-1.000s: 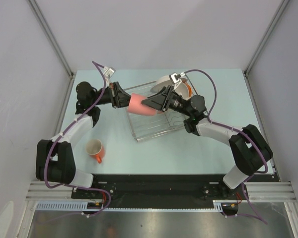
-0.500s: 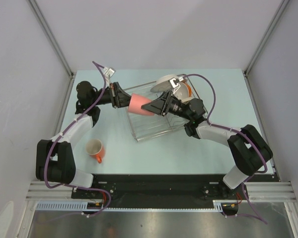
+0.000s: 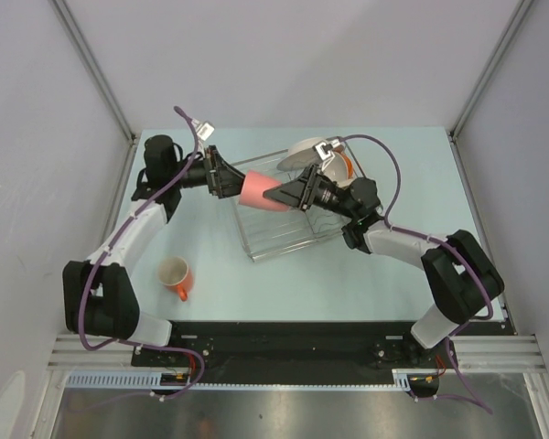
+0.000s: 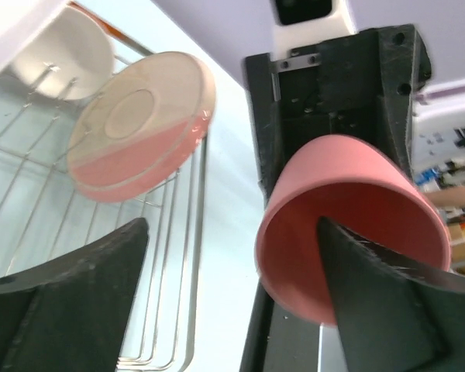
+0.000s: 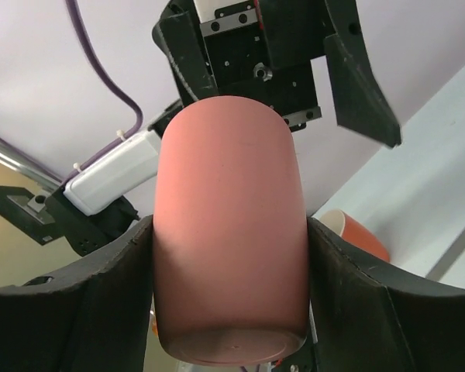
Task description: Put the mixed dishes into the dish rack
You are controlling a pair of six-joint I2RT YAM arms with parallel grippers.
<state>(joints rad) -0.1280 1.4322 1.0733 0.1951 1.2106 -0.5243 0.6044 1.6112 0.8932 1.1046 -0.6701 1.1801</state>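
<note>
Two arms meet over the middle of the pale surface (image 3: pixel 421 183), and the step in hand is passing a cup from one arm to the other. The dish rack (image 3: pixel 273 240) sits in the middle of the surface, with bare surface on its left, right and near sides. At the far end of the rack, the pink-and-cream plate (image 4: pixel 139 124) leans in the wires, and a white dish (image 4: pixel 70 50) stands behind it. The near part of the rack looks bare, so there seems to be room there.

The salmon-pink tumbler (image 3: pixel 259 191) lies on its side in the air, over the left part of the rack, between the two pincers. The orange mug (image 3: pixel 176 276) stands upright on the surface, near and left, well apart from the rack.

The right pincer (image 5: pixel 231 226) squeezes the tumbler on both sides, close to its bottom. The left pincer (image 4: pixel 232 223) is wide and not squeezing. One of its fingers looks to sit inside the tumbler's mouth.

Next, I think the left arm should pull straight back, so that finger does not catch the rim. Then the right arm can lower the tumbler into the bare near part, keeping off the wire edge and the plate.
</note>
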